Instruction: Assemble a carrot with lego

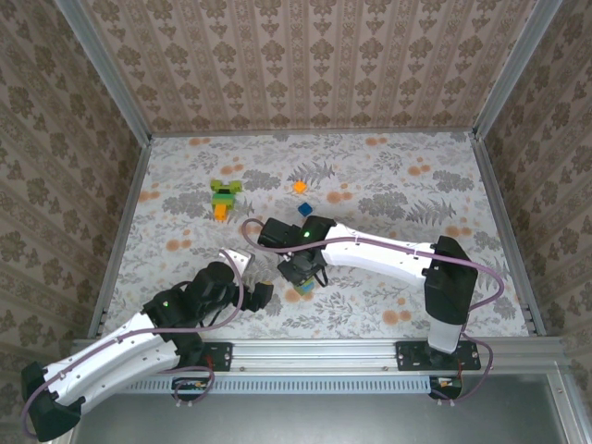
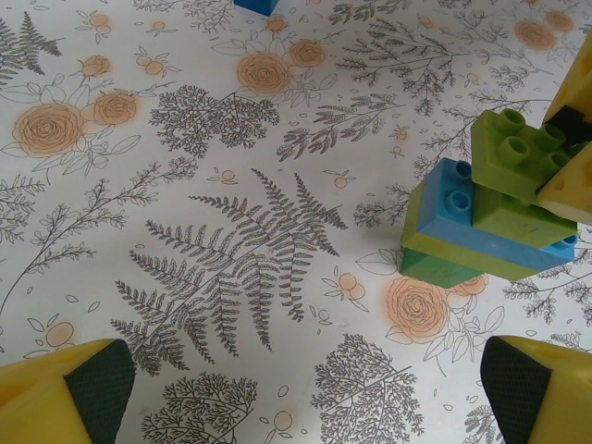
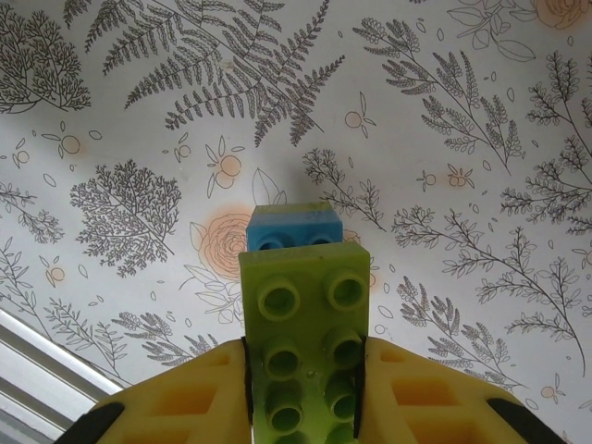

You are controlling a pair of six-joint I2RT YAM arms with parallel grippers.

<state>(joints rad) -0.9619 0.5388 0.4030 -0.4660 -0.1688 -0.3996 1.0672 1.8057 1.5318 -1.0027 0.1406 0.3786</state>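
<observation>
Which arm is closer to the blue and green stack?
Right. The right jaws grip a lime brick at the stack's top; the left jaws stand open beside it, apart.

glossy plastic lime brick; matt floral-print table cover; dull metal rail.

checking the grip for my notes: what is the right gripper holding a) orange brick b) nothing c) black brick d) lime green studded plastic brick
d: the lime green studded plastic brick is pinched by the right gripper, above a blue plastic brick.
</observation>
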